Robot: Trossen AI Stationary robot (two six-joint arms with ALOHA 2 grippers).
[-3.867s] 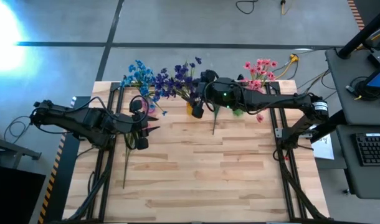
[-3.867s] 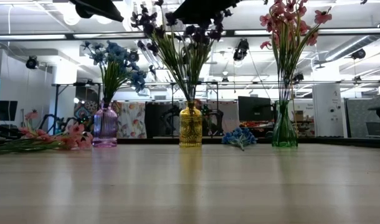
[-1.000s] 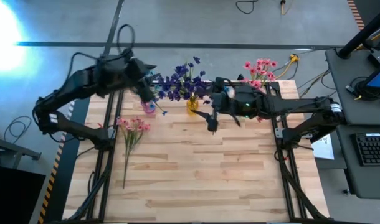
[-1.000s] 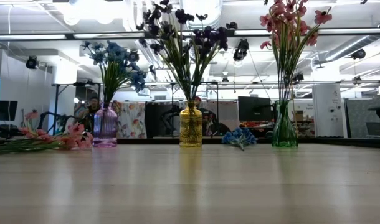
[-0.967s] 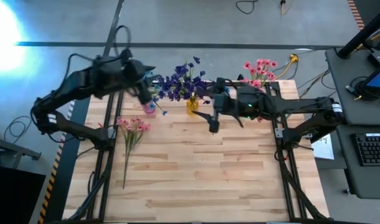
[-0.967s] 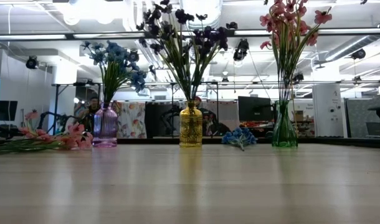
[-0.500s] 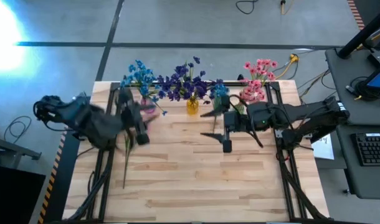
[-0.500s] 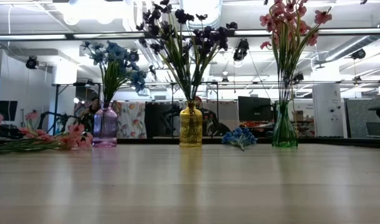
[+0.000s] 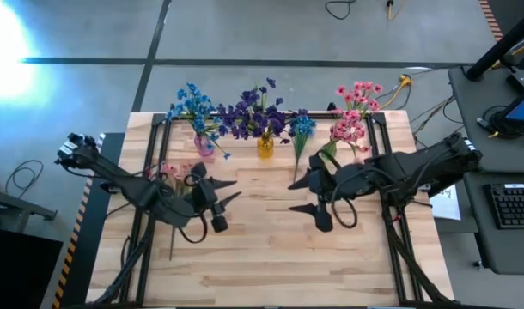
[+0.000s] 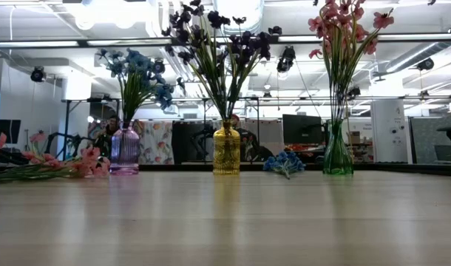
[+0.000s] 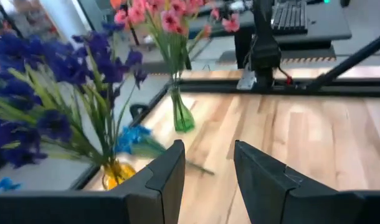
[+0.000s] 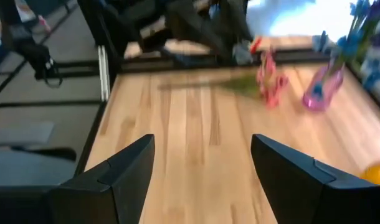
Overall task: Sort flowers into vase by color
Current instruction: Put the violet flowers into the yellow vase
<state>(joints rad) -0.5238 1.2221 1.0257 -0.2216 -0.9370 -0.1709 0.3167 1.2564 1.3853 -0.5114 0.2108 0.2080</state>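
The wooden tabletop [image 9: 271, 249] carries three vases in a row along its far edge. No brand, label or legible writing shows in any view.

The left arm reaches over the left half of the tabletop; the left gripper [image 9: 221, 194] hangs with its fingers [image 11: 167, 177] spread and nothing between them. The right arm reaches in from the right; the right gripper [image 9: 301, 194] hangs mid-table, its fingers [image 12: 131, 168] spread wide and empty.

The purple vase [image 9: 204, 147] holds blue flowers [image 9: 191, 104], the yellow vase [image 9: 265, 146] holds dark purple flowers [image 9: 249, 114], and the green vase [image 10: 337, 157] holds pink flowers [image 9: 355, 105].

A loose blue sprig [image 9: 301, 127] lies on the tabletop between the yellow and green vases. A loose pink sprig [image 9: 171, 172] lies near the left edge, just beside the left arm.

The low view shows neither gripper. It shows the green vase's glass body, which the high view partly hides under blossoms.
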